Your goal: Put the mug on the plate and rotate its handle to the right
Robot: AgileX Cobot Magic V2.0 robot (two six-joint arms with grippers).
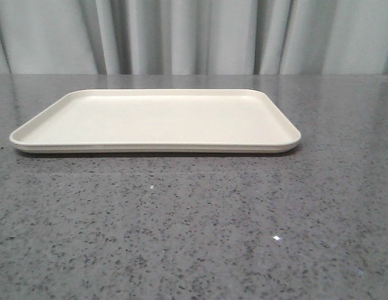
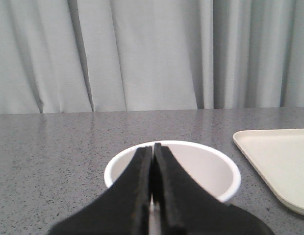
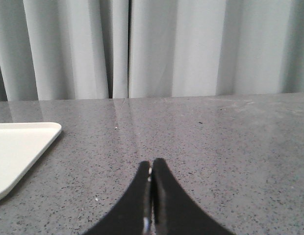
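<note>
The cream plate (image 1: 156, 119) lies on the grey table in the middle of the front view and holds nothing. Its corner shows in the left wrist view (image 2: 279, 161) and in the right wrist view (image 3: 19, 147). The white mug (image 2: 206, 164) stands upright on the table beside the plate and shows only in the left wrist view, from above. Its handle and smiley face are hidden. My left gripper (image 2: 153, 145) is shut and empty, its tips over the mug's opening. My right gripper (image 3: 151, 164) is shut and empty over bare table, to the right of the plate.
The speckled grey table (image 1: 194, 237) runs back to a pale curtain (image 1: 194, 37). Neither gripper nor the mug shows in the front view.
</note>
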